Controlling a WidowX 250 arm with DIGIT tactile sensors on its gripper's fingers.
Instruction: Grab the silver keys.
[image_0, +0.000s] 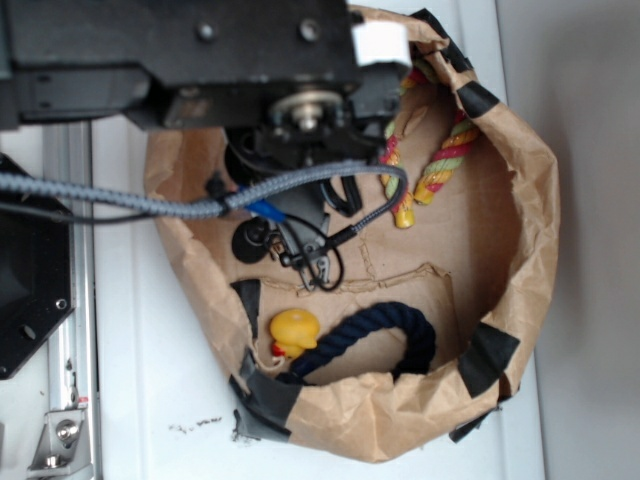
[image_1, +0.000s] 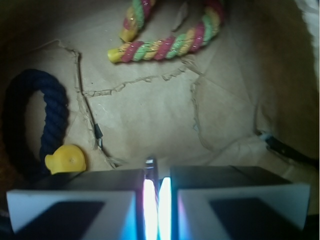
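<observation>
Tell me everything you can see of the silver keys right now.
Little of the silver keys shows. In the wrist view a small shiny silver-grey metal tip pokes up from the narrow gap of the gripper, apparently pinched there; the rest is hidden behind the fingers. It sits just above the brown paper bag floor. Key count and ring cannot be made out. In the exterior view the arm covers them.

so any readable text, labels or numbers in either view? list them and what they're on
None readable in either view.
White patch on the arm: blank as far as can be told, too blurred for print.
Paper bag, multicolour rope, navy rope, yellow duck: no markings.
Metal sliver between the gripper pads: no stamp visible.
</observation>
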